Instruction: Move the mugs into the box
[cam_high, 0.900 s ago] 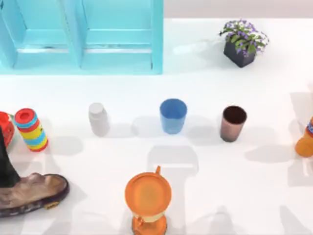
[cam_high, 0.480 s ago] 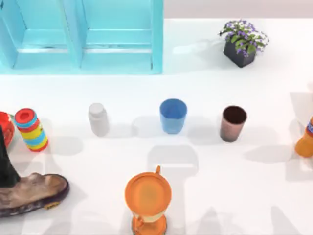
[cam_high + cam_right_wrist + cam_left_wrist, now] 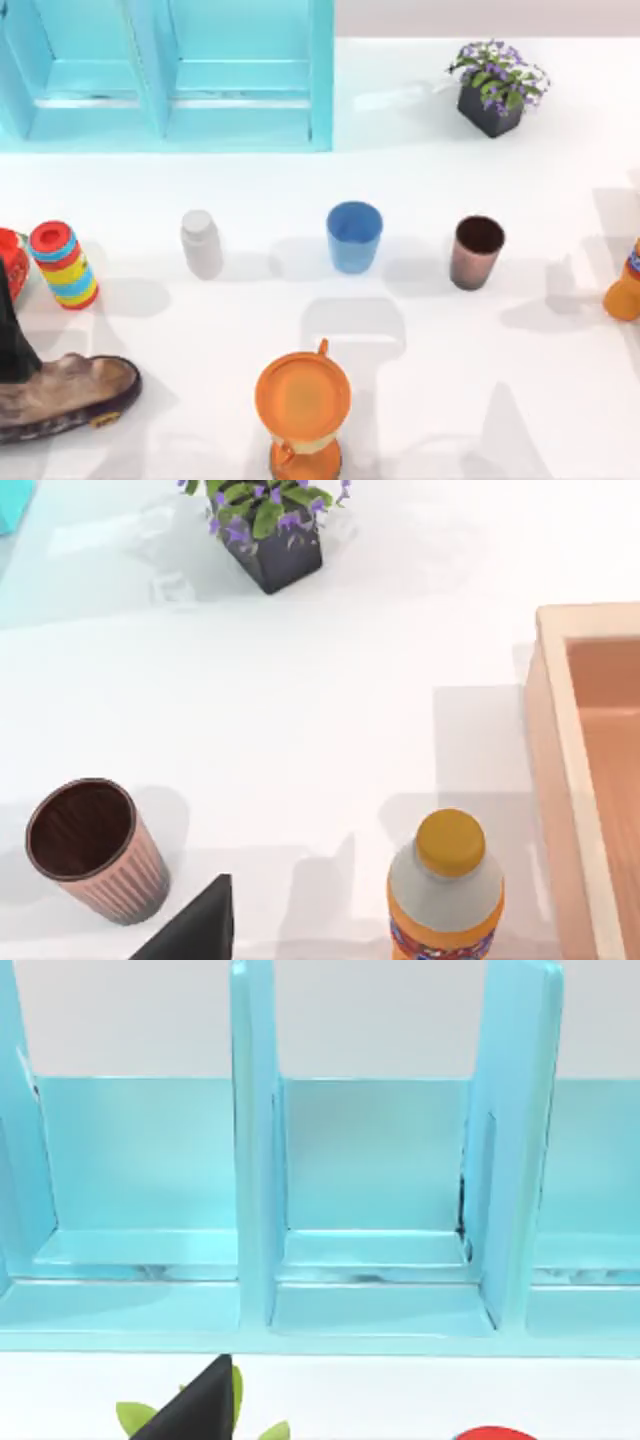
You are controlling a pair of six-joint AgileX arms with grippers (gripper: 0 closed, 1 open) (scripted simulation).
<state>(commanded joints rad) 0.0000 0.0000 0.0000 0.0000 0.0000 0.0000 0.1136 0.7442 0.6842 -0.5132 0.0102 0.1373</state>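
Observation:
The blue mug stands upright near the table's middle. To its right stands the dark brown mug, also upright; the right wrist view looks down into its dark inside. The box is a tan open container whose rim and wall show in the right wrist view, beyond an orange bottle. A dark part of my right gripper shows beside the brown mug without touching it. A dark part of my left gripper shows in front of the cyan shelf.
A white lidded bottle stands left of the blue mug. An orange jug is at the front. A striped stack and a shoe sit at the left. The orange bottle and a potted plant are on the right.
No object on the table has moved. Only the shadows at the front right of the table have shifted.

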